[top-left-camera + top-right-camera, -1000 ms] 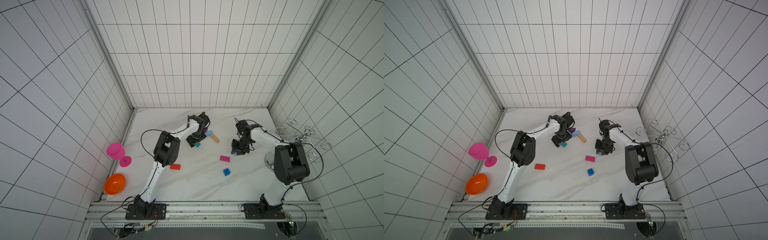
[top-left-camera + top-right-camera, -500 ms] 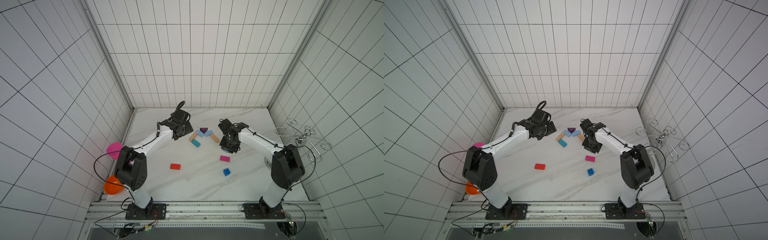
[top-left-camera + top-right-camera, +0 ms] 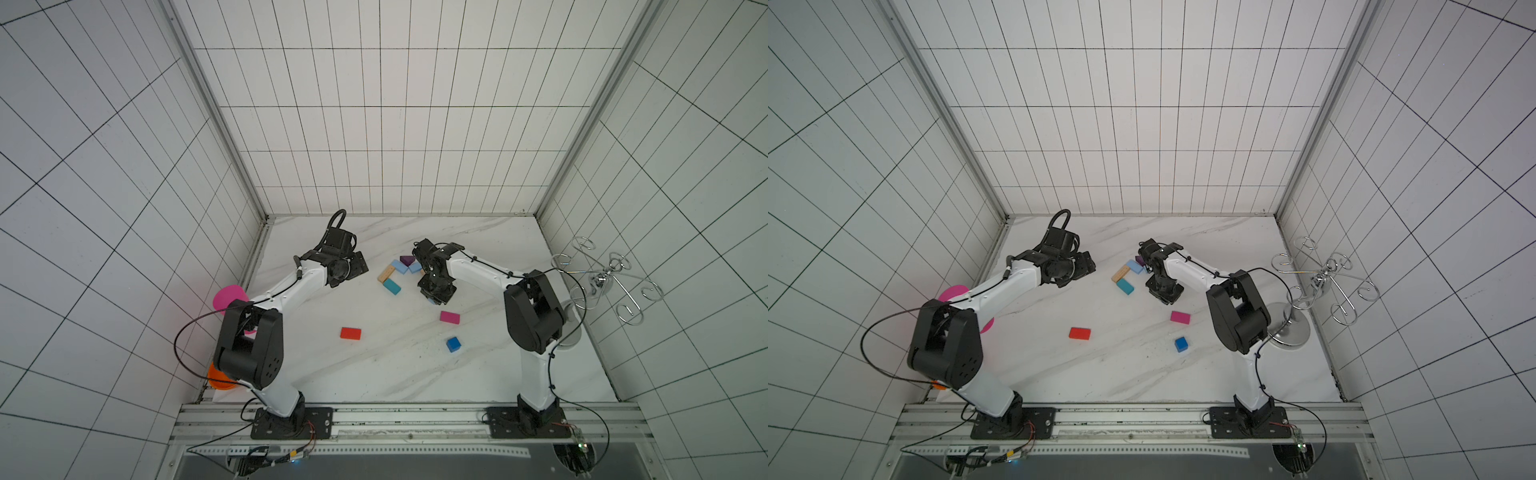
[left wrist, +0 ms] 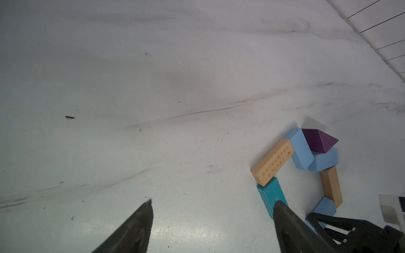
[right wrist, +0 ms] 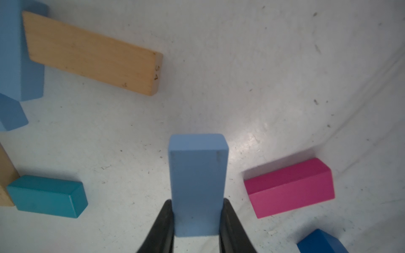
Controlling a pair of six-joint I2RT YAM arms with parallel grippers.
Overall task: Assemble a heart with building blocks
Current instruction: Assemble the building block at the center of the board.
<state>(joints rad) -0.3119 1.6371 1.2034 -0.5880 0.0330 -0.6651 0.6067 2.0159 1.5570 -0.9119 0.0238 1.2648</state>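
Holding a light blue block [image 5: 198,175] tight, the right claw [image 5: 197,201] hangs at 4 o'clock of the half-made heart [image 3: 400,266] — I think to close the gap below the tan block [image 5: 92,52]. The left claw [image 4: 213,202] sits at 9 o'clock, spread wide and empty, likely to keep clear. The red block [image 3: 350,333], pink block [image 3: 449,317] and blue cube [image 3: 454,344] lie loose toward 6 o'clock.

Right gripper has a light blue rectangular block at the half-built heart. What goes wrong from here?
1. The right gripper, shut on the light blue rectangular block, may knock the tan wooden block near it and shift it out of line.
2. The magenta rectangular block lies close by; the opening jaws might nudge it.
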